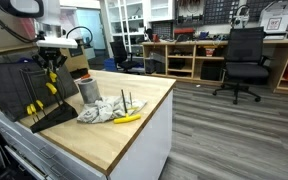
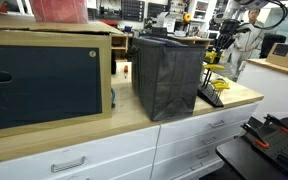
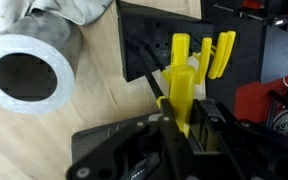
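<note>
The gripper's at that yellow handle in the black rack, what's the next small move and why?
Probably ease the gripper open to release the yellow handle. In the wrist view it stands between the fingers, already gripped. Neighbouring yellow handles crowd it on the black rack, so letting go seems safer than shifting sideways.

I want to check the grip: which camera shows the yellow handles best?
The wrist view: the yellow handles fill the middle, sharp and close, right by the gripper. In both exterior views the handles are smaller but still plain to see.
</note>
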`<state>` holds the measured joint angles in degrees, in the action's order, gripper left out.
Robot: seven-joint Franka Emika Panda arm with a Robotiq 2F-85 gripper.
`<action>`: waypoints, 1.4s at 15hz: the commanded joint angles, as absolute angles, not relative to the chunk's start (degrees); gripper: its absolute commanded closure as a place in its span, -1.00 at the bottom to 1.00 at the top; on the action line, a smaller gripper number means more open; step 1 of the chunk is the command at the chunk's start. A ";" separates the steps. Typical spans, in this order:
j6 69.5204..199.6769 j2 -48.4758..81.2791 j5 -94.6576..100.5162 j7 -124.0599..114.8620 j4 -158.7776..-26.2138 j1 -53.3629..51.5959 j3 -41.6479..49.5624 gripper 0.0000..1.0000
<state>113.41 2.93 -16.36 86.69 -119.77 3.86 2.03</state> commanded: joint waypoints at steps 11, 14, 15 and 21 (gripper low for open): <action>114.95 2.92 -16.61 88.87 -119.72 3.55 1.83 0.88; 114.86 2.80 -16.90 89.58 -120.11 3.79 2.02 0.88; 114.79 2.68 -17.08 90.02 -120.23 3.89 2.10 0.88; 113.96 2.25 -20.62 94.50 -121.61 5.63 3.72 0.88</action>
